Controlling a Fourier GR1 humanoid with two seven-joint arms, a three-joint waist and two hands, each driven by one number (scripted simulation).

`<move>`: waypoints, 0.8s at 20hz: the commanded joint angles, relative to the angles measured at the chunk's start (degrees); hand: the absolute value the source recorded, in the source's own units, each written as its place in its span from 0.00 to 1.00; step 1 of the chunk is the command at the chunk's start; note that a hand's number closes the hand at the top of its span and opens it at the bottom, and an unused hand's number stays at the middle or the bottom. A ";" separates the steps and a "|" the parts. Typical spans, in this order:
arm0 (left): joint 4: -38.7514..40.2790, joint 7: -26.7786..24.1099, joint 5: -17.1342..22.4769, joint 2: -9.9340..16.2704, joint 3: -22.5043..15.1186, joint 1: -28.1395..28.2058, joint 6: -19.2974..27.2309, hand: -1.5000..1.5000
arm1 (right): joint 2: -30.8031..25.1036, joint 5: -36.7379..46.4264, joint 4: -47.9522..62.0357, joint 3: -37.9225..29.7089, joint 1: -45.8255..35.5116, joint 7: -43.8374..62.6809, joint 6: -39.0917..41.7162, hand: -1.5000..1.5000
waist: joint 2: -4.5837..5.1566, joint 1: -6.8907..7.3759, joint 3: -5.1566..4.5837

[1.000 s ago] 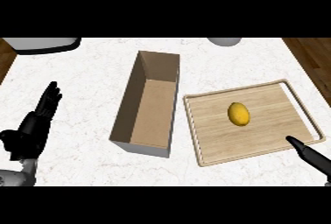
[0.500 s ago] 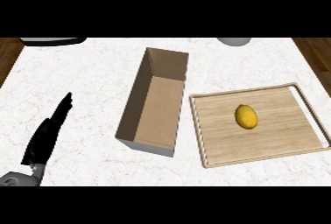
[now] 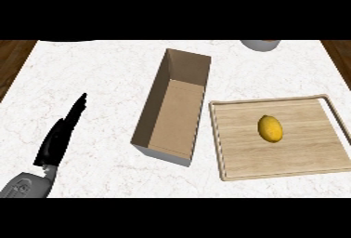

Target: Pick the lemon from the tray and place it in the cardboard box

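Note:
A yellow lemon (image 3: 270, 128) lies near the middle of a light wooden tray (image 3: 237, 160) at the right of the white marble counter. Left of the tray stands a long open cardboard box (image 3: 152, 112) with nothing inside, its long axis running away from me. My left hand (image 3: 60, 137) is at the lower left, edge-on with fingers straight and pointing up and slightly right, well apart from the box and the lemon. My right hand shows nowhere in the head view.
A grey round vessel (image 3: 260, 44) sits at the counter's far edge, upper right. Dark wooden floor (image 3: 14, 53) borders the counter at the far left and far right.
The right hand, at the tray's lower right corner a second ago, has left the view. The left hand has turned edge-on and shifted right. The view has shifted slightly.

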 commanded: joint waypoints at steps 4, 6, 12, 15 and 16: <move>0.14 0.77 -0.85 -0.95 -0.17 -2.47 -1.30 0.50 | 0.19 20.13 -12.99 11.26 10.26 22.77 -3.71 0.00 | 0.36 1.57 -0.02; 1.15 0.50 -0.42 -0.49 0.26 -2.89 -2.70 0.50 | 0.19 26.83 -14.34 10.66 7.05 31.26 -1.51 0.00 | 0.71 2.55 -0.04; 2.84 -1.13 -1.23 -1.84 0.68 -3.39 -2.57 0.50 | 0.19 41.44 -22.62 15.70 6.77 52.72 3.77 0.00 | 0.70 2.72 -0.05; 3.95 -0.02 -3.16 -3.70 -0.34 -4.40 -1.42 0.50 | 0.19 49.33 -21.95 17.26 -1.36 62.53 10.20 0.00 | 0.38 2.37 0.06; 5.25 -1.15 -1.79 -2.54 1.24 -4.60 -3.64 0.50 | 0.19 50.12 -24.64 14.91 -3.11 65.11 15.64 0.00 | 0.24 2.10 0.07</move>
